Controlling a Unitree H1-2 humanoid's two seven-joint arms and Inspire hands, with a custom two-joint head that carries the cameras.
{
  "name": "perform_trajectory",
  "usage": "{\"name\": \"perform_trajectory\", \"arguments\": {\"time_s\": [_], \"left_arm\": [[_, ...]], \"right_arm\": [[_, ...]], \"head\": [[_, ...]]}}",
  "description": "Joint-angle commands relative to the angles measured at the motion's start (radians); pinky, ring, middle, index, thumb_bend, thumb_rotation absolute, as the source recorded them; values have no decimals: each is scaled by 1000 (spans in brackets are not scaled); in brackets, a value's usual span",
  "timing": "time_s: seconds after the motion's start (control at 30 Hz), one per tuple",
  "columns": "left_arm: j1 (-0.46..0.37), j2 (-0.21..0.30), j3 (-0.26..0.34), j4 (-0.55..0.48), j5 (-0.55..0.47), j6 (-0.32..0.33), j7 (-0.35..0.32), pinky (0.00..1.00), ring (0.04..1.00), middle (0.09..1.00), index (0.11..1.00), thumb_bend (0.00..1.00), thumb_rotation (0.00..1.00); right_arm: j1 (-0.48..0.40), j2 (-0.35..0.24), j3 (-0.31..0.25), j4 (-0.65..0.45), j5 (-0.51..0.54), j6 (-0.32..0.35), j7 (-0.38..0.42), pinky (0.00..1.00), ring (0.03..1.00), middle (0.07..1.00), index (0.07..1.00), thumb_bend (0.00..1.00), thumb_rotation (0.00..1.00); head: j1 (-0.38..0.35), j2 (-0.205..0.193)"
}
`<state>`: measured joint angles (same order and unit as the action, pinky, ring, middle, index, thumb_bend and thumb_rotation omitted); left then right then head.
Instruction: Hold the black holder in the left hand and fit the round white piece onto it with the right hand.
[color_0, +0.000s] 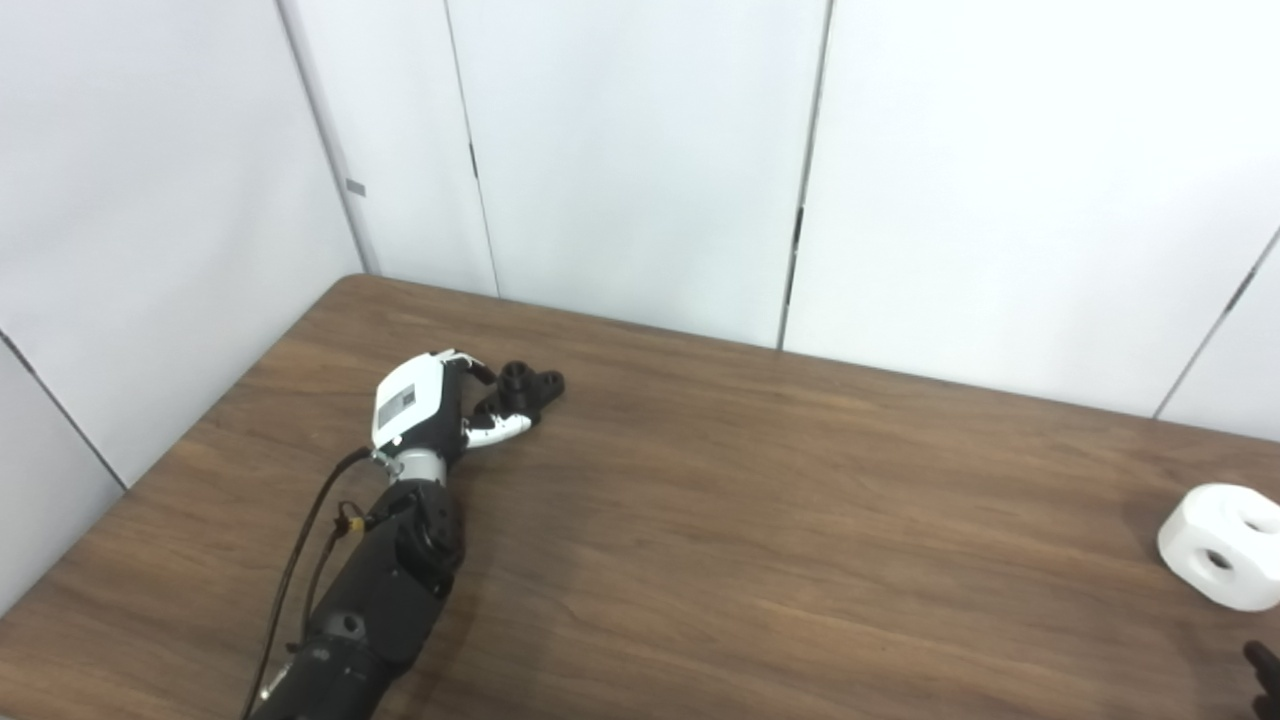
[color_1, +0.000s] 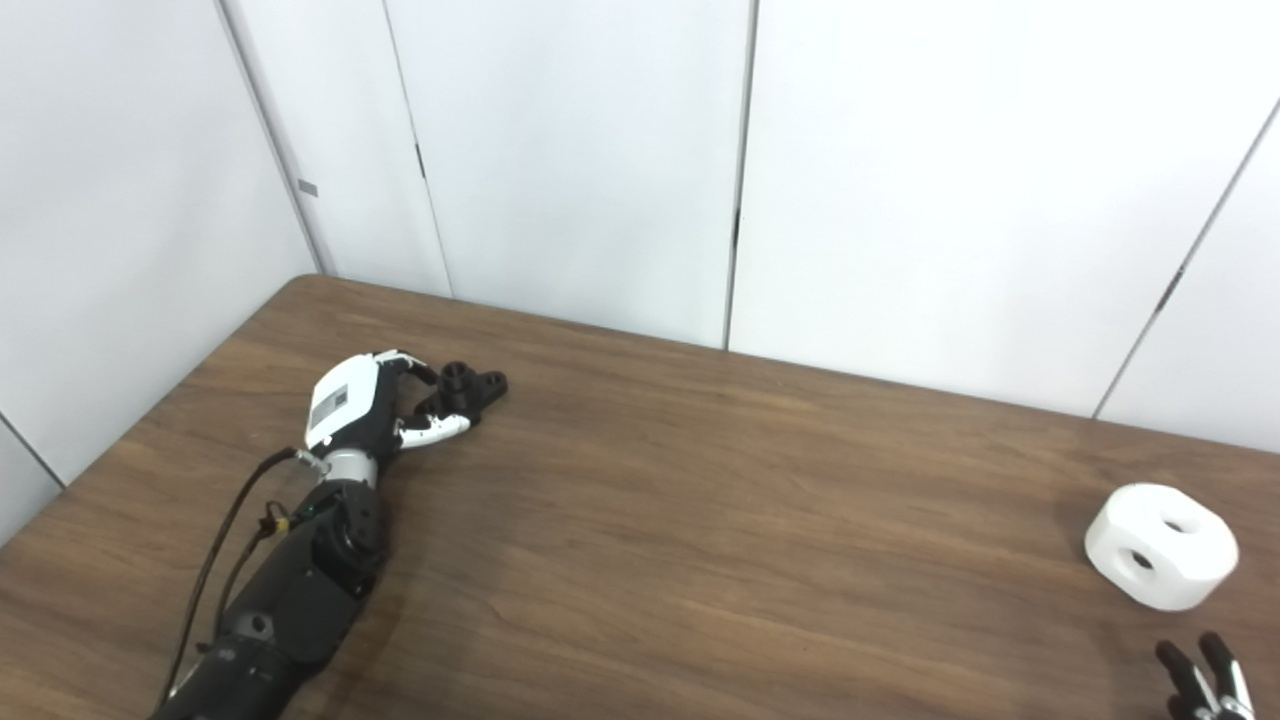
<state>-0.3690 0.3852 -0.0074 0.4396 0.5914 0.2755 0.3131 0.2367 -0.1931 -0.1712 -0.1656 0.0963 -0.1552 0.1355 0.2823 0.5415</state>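
- Step in hand: the black holder (color_0: 530, 385) is being grasped on the table (color_0: 700, 520) by the left hand (color_0: 432, 405); fingers are curled at it, but a closed grip cannot be told
- The white piece (color_1: 1160, 545) is left lying well apart, near the right edge
- Only fingertips of the right hand (color_1: 1205, 680) are seen; it is open
- Next: the holder is to be gripped firmly and lifted

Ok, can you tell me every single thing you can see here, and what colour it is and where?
black holder: one, black, far left of the table, between the left hand's fingers
round white piece: one, white with holes, right edge of the table
table: one, brown wood
wall panels: white, behind the table
left hand: one, white and black, around the holder
right hand: only dark fingertips, bottom right corner
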Motion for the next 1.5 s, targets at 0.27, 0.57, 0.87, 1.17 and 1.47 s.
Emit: {"name": "perform_trajectory", "arguments": {"time_s": [0.27, 0.57, 0.87, 1.17, 1.47], "left_arm": [[-43, 21, -12, -6, 7, 0, 23, 1000, 946, 875, 635, 832, 283], [-38, 29, -26, 0, 13, -15, 30, 1000, 945, 863, 579, 816, 227], [-35, 29, -33, 10, 7, -47, 56, 1000, 923, 815, 487, 525, 53], [-34, 39, -47, 2, 5, -59, 46, 1000, 910, 799, 486, 521, 49], [-19, 38, -47, -49, -18, -66, 0, 998, 910, 807, 486, 521, 48]], "right_arm": [[49, 32, 14, 35, 2, -4, -14, 1000, 981, 935, 1000, 596, 1000], [52, 29, 16, 20, 3, 8, -18, 997, 977, 935, 1000, 596, 1000], [54, 25, 16, 14, -2, 12, -20, 988, 971, 935, 1000, 599, 1000], [50, 24, 18, 12, -10, 20, -23, 960, 967, 933, 1000, 612, 1000], [46, 22, 22, 15, -21, 19, -25, 945, 957, 924, 1000, 601, 1000]], "head": [[4, 9], [4, 15], [3, 23], [2, 24], [-16, 32]]}}
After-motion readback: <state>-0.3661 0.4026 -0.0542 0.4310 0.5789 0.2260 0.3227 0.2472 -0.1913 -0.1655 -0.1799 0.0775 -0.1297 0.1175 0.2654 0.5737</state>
